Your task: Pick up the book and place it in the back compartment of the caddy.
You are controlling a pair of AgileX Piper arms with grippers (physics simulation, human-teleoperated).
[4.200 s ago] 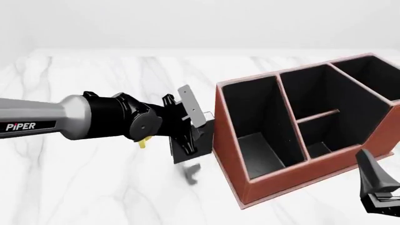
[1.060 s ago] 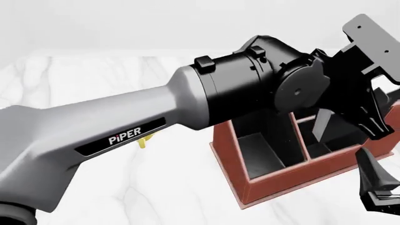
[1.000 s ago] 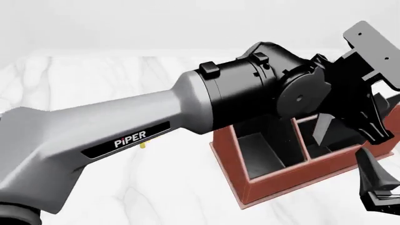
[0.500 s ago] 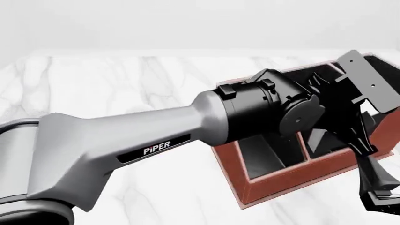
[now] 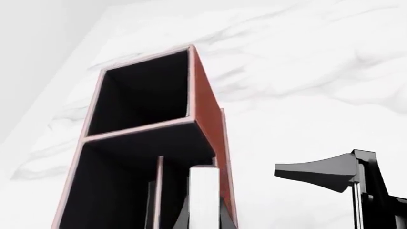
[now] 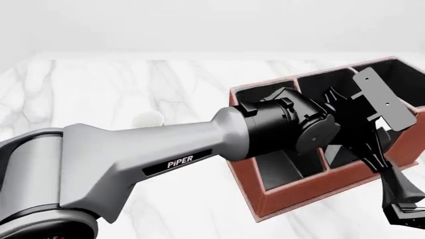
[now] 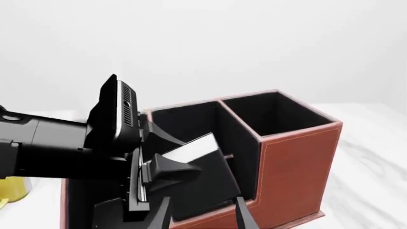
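The reddish-brown caddy (image 6: 292,193) with black lining stands at the right of the table. My left gripper (image 7: 181,167) is shut on the book (image 7: 194,151), a black block with white page edges (image 5: 203,195). It holds the book tilted, just inside the caddy's low-walled end, over the back compartment (image 6: 337,156). The book's lower part is hidden behind the low wall (image 7: 210,210). My right gripper (image 7: 202,217) is open and holds nothing. It sits low beside the caddy's near right corner (image 6: 398,199), facing the low wall.
A yellow mug (image 7: 11,188) stands on the marble table (image 6: 133,89) to the left of the caddy, partly hidden by my left arm (image 6: 166,154) in the front view. The taller long cells (image 7: 273,112) rise behind the book.
My left arm has come down and forward with the book, from high above the caddy into its low-walled end. The right arm has not moved.
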